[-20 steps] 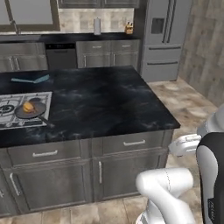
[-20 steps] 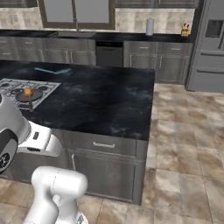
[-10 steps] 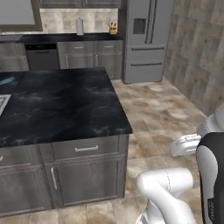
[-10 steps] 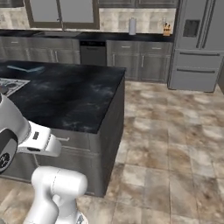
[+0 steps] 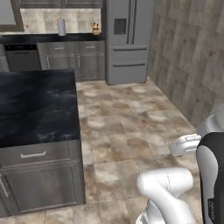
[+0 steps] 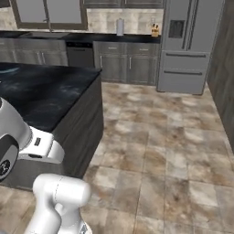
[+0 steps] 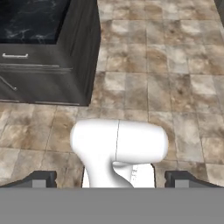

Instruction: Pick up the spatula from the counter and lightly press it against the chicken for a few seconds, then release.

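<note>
My gripper (image 7: 111, 181) points down at the tiled floor beside the island, and its two dark fingertips (image 7: 43, 179) stand far apart with nothing held between them. The black marble island counter (image 5: 35, 105) lies to the left in the left base view. It also runs along the left of the right base view (image 6: 45, 87). A thin pale teal shape at that view's left edge may be the spatula (image 6: 8, 71); it is too small to tell. The island's corner and its drawer fronts (image 7: 39, 57) fill the upper left of the hand view.
A steel fridge (image 5: 129, 39) stands against the back wall, with grey cabinets and a dishwasher (image 6: 80, 55) to its left. A knife block (image 6: 155, 31) and a pale canister (image 6: 120, 26) sit on the back counter. Open tiled floor (image 6: 155, 137) stretches to the right of the island.
The whole picture has slid left, so the base has moved to the right. The stove with the pan and chicken has left both base views. The arm's pose looks unchanged.
</note>
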You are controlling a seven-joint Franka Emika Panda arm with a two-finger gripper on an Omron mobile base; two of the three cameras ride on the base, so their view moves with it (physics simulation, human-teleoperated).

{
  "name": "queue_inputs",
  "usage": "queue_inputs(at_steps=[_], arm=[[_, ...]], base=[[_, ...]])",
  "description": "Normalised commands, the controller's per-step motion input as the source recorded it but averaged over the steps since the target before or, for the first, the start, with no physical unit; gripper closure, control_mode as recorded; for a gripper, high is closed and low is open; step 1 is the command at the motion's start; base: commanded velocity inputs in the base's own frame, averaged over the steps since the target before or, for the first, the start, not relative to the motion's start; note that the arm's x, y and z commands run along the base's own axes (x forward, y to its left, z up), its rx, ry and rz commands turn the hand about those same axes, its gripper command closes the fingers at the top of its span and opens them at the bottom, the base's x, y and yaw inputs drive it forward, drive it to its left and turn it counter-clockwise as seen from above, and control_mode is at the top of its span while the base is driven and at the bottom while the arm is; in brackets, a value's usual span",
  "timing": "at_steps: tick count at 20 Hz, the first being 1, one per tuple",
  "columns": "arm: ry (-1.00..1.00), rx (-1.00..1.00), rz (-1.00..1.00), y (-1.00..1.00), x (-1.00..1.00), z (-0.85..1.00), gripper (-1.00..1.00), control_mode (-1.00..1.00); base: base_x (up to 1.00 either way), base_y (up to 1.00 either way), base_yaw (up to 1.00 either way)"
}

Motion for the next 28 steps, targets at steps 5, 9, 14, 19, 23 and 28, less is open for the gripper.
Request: queue_inputs(at_steps=[5,9,14,19,23,28], arm=[[0.0,0.0,0.0,0.0,0.0,0.0,-1.0,1.0],[0.0,0.0,0.0,0.0,0.0,0.0,-1.0,1.0],[0.0,0.0,0.0,0.0,0.0,0.0,-1.0,1.0],[0.0,0.0,0.0,0.0,0.0,0.0,-1.0,1.0],[0.0,0.0,0.0,0.0,0.0,0.0,-1.0,1.0],[0.0,0.0,0.0,0.0,0.0,0.0,-1.0,1.0]], base=[[0.0,-0.95,0.0],[0.22,-0.76,0.05],[0.88,-0.46,0.11],[1.0,-0.28,0.11],[1.0,-0.47,0.07],[1.0,-0.7,0.06]])
